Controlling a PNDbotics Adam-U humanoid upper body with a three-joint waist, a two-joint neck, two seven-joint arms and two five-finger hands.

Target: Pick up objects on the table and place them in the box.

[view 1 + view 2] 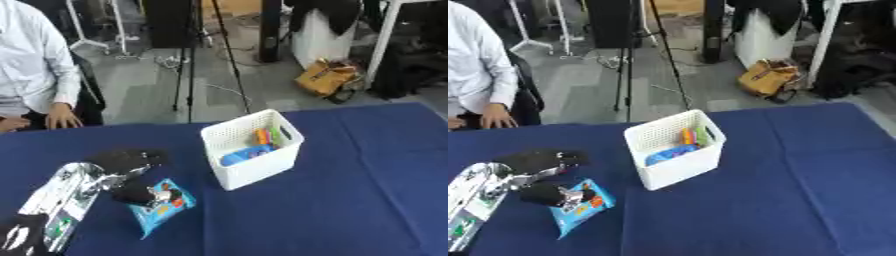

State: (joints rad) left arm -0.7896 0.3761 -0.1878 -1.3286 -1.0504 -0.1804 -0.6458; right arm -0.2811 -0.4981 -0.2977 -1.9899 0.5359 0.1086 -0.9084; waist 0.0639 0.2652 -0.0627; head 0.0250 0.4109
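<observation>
A blue snack packet [163, 207] lies on the dark blue table [350, 200], left of a white perforated box [254, 149]. My left hand [131, 170] comes in from the lower left on a silver forearm. Its thumb [133, 194] rests on the packet's upper left edge, while the fingers [131, 159] stretch above the packet, short of it. Inside the box I see blue, orange and green items [258, 145]. My right hand shows in neither view.
A person in a white shirt sits at the table's far left edge, a hand [61, 116] resting there. Beyond the table stand a tripod [197, 60], a yellow bag [328, 76] and white furniture legs. Bare blue cloth spreads right of the box.
</observation>
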